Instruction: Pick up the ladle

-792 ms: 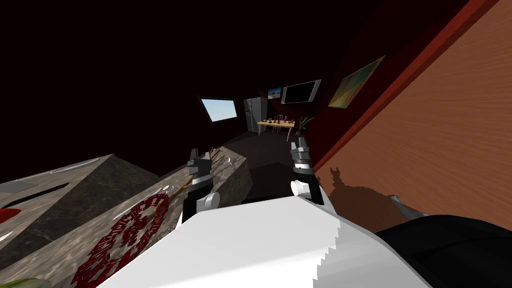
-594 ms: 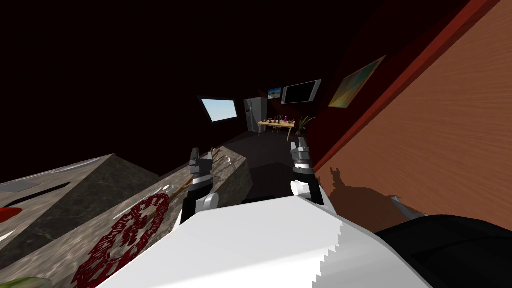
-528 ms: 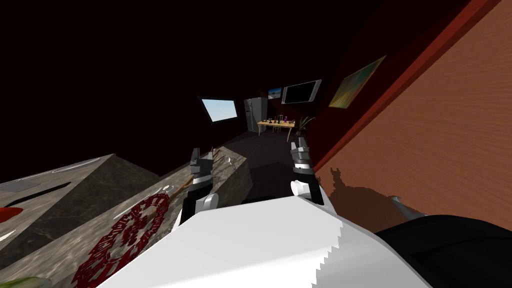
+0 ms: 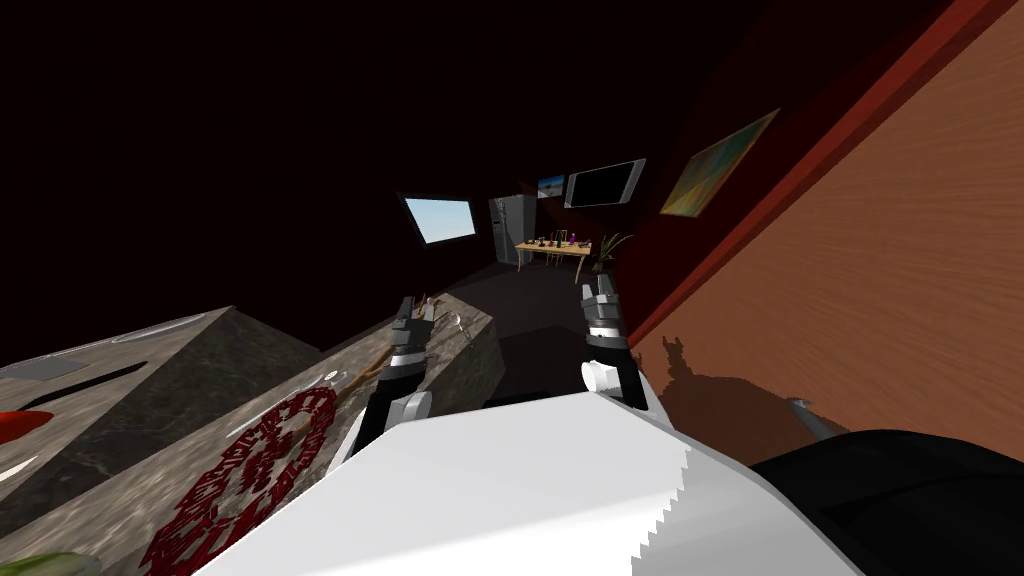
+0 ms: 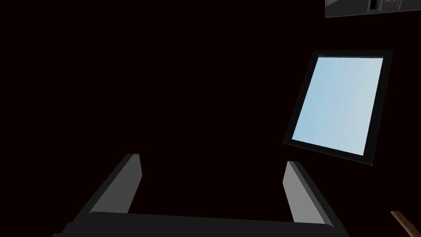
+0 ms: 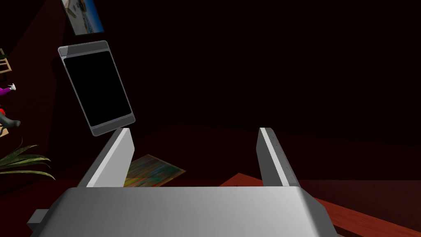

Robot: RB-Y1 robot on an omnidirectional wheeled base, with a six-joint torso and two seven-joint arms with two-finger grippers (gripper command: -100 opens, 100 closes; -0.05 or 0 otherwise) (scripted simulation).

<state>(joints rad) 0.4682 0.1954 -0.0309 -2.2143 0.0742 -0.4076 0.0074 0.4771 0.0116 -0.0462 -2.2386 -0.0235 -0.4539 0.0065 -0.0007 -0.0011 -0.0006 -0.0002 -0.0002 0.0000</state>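
Just changed: left gripper slid toward the table's far end.
Ladle: on that far end, just beyond it.
Fingers: both spread, empty; right gripper off the table.
Meaning: nearing, no grasp yet.

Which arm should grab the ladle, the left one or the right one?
Left. The left gripper, fingers open, hangs over the stone counter, right by the utensils lying there. The right gripper, also open, is off the counter, over by the wall.
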